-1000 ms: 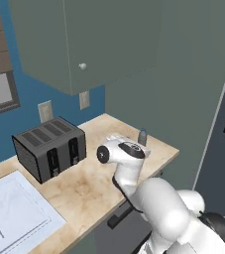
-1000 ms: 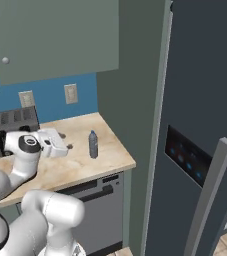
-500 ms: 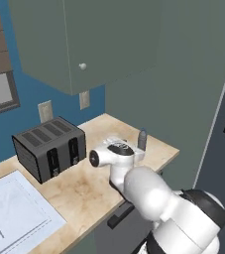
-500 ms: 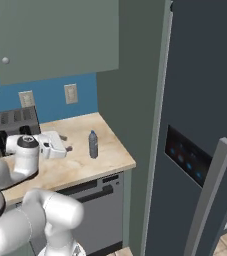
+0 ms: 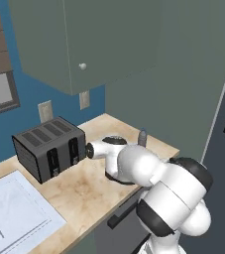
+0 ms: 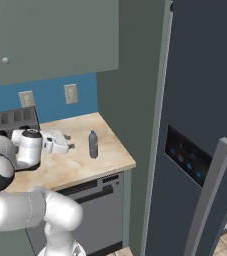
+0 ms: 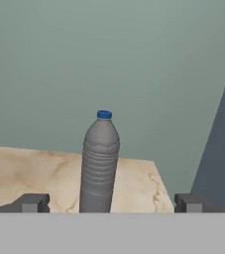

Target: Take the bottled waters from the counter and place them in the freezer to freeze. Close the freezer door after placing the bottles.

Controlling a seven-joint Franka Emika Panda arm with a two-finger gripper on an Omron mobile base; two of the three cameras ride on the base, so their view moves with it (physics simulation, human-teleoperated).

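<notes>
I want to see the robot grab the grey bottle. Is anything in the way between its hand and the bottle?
Nothing visible is. In the hand view the open gripper looks straight at the grey bottle, standing upright on the counter, with just bare worktop before it. The toaster sits off behind the arm.

Upright grey bottle (image 7: 99,163), blue cap, on beige counter (image 7: 34,171), between wide-spread pincer (image 7: 109,202) tips.
</notes>
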